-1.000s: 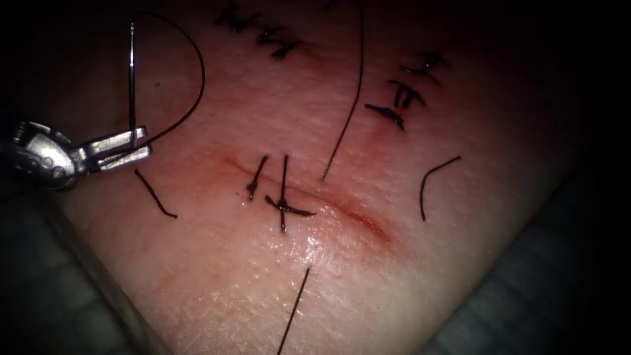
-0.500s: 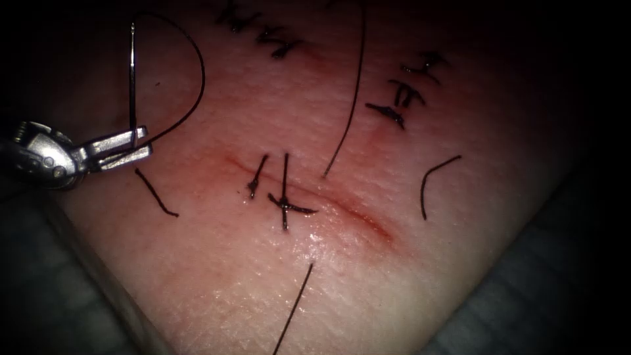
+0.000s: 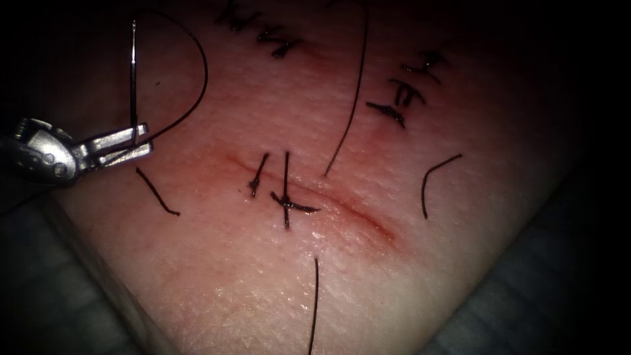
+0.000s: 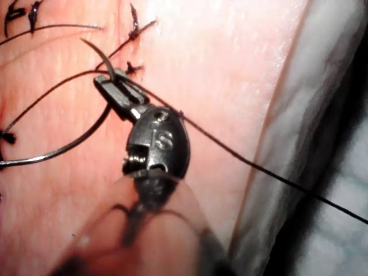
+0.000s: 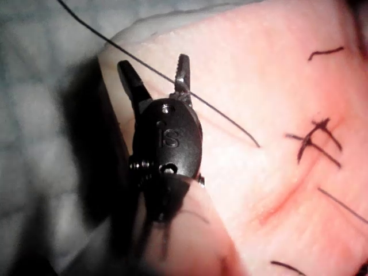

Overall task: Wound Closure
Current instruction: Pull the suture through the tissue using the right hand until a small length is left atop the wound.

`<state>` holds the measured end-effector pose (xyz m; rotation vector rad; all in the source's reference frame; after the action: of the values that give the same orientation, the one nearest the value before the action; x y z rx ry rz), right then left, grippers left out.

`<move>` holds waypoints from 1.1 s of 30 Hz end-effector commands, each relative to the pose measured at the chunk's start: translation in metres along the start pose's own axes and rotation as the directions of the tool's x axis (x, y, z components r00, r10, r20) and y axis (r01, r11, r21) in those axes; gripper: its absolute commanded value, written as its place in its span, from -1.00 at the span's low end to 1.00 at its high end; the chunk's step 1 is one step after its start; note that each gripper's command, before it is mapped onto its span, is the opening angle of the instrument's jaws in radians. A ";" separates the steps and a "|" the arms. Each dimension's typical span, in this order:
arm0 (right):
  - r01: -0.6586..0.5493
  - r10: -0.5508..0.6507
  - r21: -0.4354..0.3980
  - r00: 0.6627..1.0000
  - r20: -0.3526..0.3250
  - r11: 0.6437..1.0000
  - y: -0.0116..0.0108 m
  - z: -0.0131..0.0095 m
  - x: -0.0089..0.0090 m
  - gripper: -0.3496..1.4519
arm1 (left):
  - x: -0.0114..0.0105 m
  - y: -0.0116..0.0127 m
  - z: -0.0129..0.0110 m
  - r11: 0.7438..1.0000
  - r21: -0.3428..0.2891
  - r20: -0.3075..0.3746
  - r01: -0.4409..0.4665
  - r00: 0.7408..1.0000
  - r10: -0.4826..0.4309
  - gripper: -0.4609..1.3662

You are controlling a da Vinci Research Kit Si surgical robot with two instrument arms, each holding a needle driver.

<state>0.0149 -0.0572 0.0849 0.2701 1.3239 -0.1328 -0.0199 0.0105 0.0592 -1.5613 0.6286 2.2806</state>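
pale pink tissue (image 3: pixel 217 276), reddish cut (image 3: pixel 355 213), black thread (image 3: pixel 351 98), silver needle (image 3: pixel 133 79).

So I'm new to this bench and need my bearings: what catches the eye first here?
The left gripper, left of the cut, is shut on the curved needle near one end; the needle stands clear of the tissue, thread arcing from it. A knotted stitch crosses the cut. The right gripper is open, holding nothing.
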 end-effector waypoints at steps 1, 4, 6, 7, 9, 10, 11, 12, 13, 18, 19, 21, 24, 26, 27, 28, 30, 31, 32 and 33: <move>-0.004 0.003 -0.013 1.000 -0.015 1.000 0.0004 -0.0010 0.0002 0.92 | -0.0001 0.0001 0.0000 1.000 -0.010 -0.001 0.000 1.000 0.000 -0.88; 0.003 -0.005 -0.050 0.999 -0.041 0.999 0.0018 -0.0041 0.0009 0.88 | -0.0001 0.0001 0.0000 1.000 -0.011 -0.001 0.000 1.000 0.000 -0.88; 0.006 -0.009 -0.066 0.999 -0.039 0.998 0.0030 -0.0058 0.0011 0.80 | -0.0001 0.0002 0.0000 1.000 -0.011 -0.001 -0.001 1.000 0.001 -0.88; 0.008 -0.010 -0.074 0.999 -0.035 0.997 0.0038 -0.0065 0.0009 0.80 | -0.0001 0.0002 0.0000 1.000 -0.010 -0.001 -0.001 1.000 0.001 -0.88; 0.007 -0.010 -0.089 0.999 -0.032 0.996 0.0050 -0.0073 0.0003 0.79 | -0.0001 0.0003 0.0001 1.000 -0.010 -0.002 -0.002 1.000 0.002 -0.88; 0.003 -0.006 -0.095 0.999 -0.032 0.996 0.0056 -0.0076 -0.0002 0.79 | -0.0001 0.0004 0.0001 1.000 -0.010 -0.002 -0.002 1.000 0.002 -0.88; 0.004 -0.007 -0.102 1.000 -0.027 0.995 0.0065 -0.0078 -0.0010 0.79 | -0.0001 0.0004 0.0001 1.000 -0.010 -0.002 -0.002 1.000 0.002 -0.88; 0.000 -0.002 -0.113 1.000 -0.018 0.994 0.0073 -0.0078 -0.0019 0.81 | -0.0001 0.0005 0.0002 1.000 -0.010 -0.003 -0.002 1.000 0.002 -0.88; -0.002 0.000 -0.115 1.000 -0.017 0.993 0.0080 -0.0078 -0.0027 0.81 | -0.0001 0.0005 0.0002 1.000 -0.011 -0.004 -0.003 1.000 0.003 -0.88; -0.008 0.009 -0.147 1.000 0.008 0.989 0.0116 -0.0076 -0.0078 0.87 | -0.0002 0.0005 0.0001 1.000 -0.014 -0.003 -0.003 1.000 0.003 -0.88; -0.007 0.008 -0.150 1.000 0.011 0.989 0.0123 -0.0074 -0.0090 0.87 | -0.0002 0.0005 0.0000 1.000 -0.015 -0.004 -0.003 1.000 0.003 -0.88; -0.001 0.003 -0.151 1.000 0.014 0.989 0.0131 -0.0069 -0.0109 0.85 | -0.0002 0.0005 0.0000 1.000 -0.016 -0.004 -0.003 1.000 0.003 -0.88; 0.007 -0.005 -0.151 1.000 0.016 0.989 0.0136 -0.0060 -0.0124 0.85 | -0.0002 0.0005 0.0000 1.000 -0.015 -0.004 -0.003 1.000 0.003 -0.88; 0.024 -0.021 -0.147 1.000 0.018 0.989 0.0138 -0.0048 -0.0139 0.84 | -0.0002 0.0005 0.0000 1.000 -0.015 -0.004 -0.003 1.000 0.003 -0.88; 0.026 -0.023 -0.146 1.000 0.022 0.989 0.0137 -0.0038 -0.0147 0.85 | -0.0002 0.0006 0.0000 1.000 -0.015 -0.004 -0.003 1.000 0.003 -0.88; 0.029 -0.026 -0.143 0.999 0.025 0.989 0.0136 -0.0034 -0.0151 0.85 | -0.0002 0.0006 0.0000 1.000 -0.015 -0.004 -0.003 1.000 0.003 -0.88; 0.035 -0.030 -0.132 0.999 0.034 0.991 0.0132 -0.0022 -0.0160 0.85 | -0.0002 0.0006 0.0000 1.000 -0.015 -0.004 -0.003 1.000 0.003 -0.88; 0.042 -0.037 -0.126 0.999 0.040 0.991 0.0129 -0.0013 -0.0166 0.84 | -0.0002 0.0005 0.0000 1.000 -0.015 -0.004 -0.003 1.000 0.003 -0.88; 0.047 -0.042 -0.122 0.998 0.043 0.991 0.0127 -0.0007 -0.0170 0.84 | -0.0002 0.0005 0.0000 1.000 -0.015 -0.004 -0.003 1.000 0.003 -0.88; 0.051 -0.046 -0.116 0.998 0.051 0.992 0.0125 -0.0001 -0.0173 0.83 | -0.0002 0.0005 0.0000 1.000 -0.015 -0.004 -0.003 1.000 0.003 -0.88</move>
<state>0.0144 -0.0467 0.1038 0.1333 1.2787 -0.1065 -0.0201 0.0100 0.0595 -1.5701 0.6255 2.2850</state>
